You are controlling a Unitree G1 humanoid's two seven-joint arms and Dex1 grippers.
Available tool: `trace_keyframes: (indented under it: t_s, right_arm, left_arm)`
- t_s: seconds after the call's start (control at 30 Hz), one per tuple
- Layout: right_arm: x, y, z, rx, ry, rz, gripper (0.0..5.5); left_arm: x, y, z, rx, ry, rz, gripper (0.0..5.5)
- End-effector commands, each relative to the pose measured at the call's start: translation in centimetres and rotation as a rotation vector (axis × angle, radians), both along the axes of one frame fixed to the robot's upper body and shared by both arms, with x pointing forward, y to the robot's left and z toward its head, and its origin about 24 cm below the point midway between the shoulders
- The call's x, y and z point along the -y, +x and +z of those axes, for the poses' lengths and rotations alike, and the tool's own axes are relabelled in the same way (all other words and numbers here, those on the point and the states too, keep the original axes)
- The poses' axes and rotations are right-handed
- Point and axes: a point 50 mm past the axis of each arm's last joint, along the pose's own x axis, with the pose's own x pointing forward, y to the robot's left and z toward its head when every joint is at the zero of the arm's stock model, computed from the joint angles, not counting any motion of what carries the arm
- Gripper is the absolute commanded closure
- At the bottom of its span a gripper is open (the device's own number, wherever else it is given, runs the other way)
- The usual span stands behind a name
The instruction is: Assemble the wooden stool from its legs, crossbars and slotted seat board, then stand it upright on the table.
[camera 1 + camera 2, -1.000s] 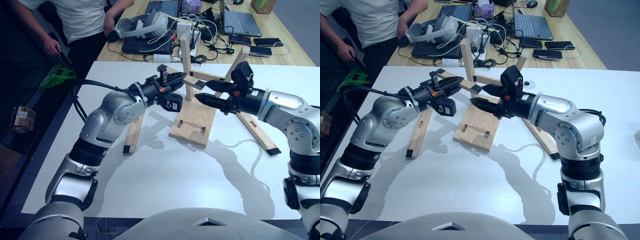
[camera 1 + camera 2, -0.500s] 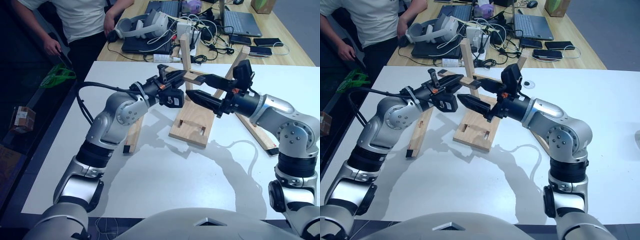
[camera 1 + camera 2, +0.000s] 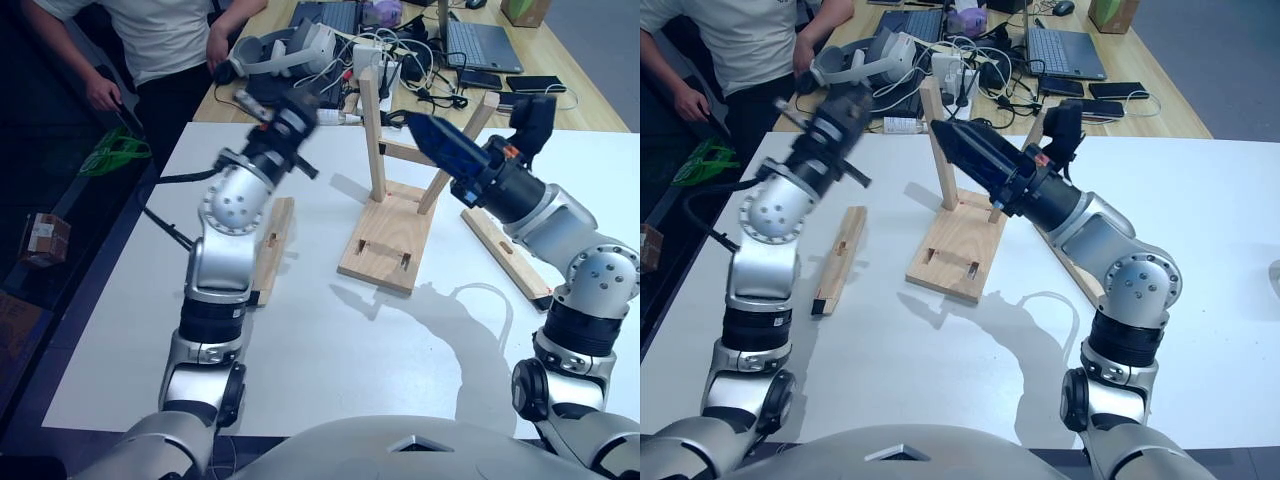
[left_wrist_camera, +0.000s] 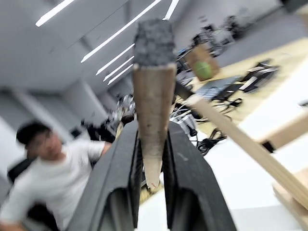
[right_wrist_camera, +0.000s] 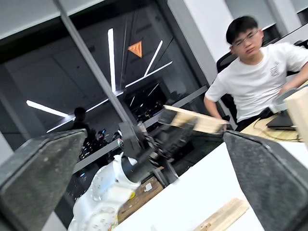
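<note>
Seat board [image 3: 385, 250] lies at the centre of the left eye view on the table [image 3: 330, 370], two legs [image 3: 372, 130] standing in it; left gripper [image 3: 292, 112] high at upper left, right gripper [image 3: 428, 132] at upper right. Right eye view: one loose leg [image 3: 840, 255] left of the board, a second leg [image 3: 1085, 285] right. Left wrist view: jaws pinch a dark-tipped wooden bar [image 4: 153, 91]; right wrist view: fingers [image 5: 43, 178] spread wide.

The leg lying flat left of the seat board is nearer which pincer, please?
Left: the left pincer hangs near the leg's far end; the right pincer is across the seat board.
</note>
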Motion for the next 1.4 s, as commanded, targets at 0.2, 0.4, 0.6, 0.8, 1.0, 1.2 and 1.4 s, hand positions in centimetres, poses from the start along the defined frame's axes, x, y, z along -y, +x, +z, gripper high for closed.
trace_keyframes:
  t_s: [0.2,0.4,0.6,0.8,1.0,1.2,1.4]
  right_arm:
    - [1.5,-2.2,-4.4,-0.19,-0.097,-0.108,0.12]
    - [1.5,-4.3,-8.0,-0.323,-0.169,-0.136,0.12]
    - [1.4,-4.4,-8.5,-0.336,-0.187,-0.148,0.12]
    - [1.2,-4.1,-8.4,-0.326,-0.197,-0.146,0.12]
    - [1.0,-3.9,-8.4,-0.31,-0.212,-0.134,0.12]
    - [0.3,-1.2,-5.1,-0.178,-0.19,-0.187,0.12]
    - [-3.8,1.3,-2.5,-0.103,-0.189,-0.194,0.12]
  left_arm:
    - [-5.7,-4.3,-3.6,-0.569,-0.56,0.142,5.09]
    - [-6.5,-6.5,-5.1,-0.758,-0.619,0.146,5.09]
    - [-7.5,-7.1,-6.9,-0.812,-0.619,0.212,5.09]
    - [-7.6,-6.3,-7.2,-0.74,-0.644,0.208,5.09]
    - [-7.0,-5.4,-8.8,-0.714,-0.647,0.196,5.09]
    - [-1.2,-6.4,-3.5,-0.676,-0.481,-0.338,5.09]
    - [0.8,-7.1,-3.0,-0.706,-0.304,-0.462,5.09]
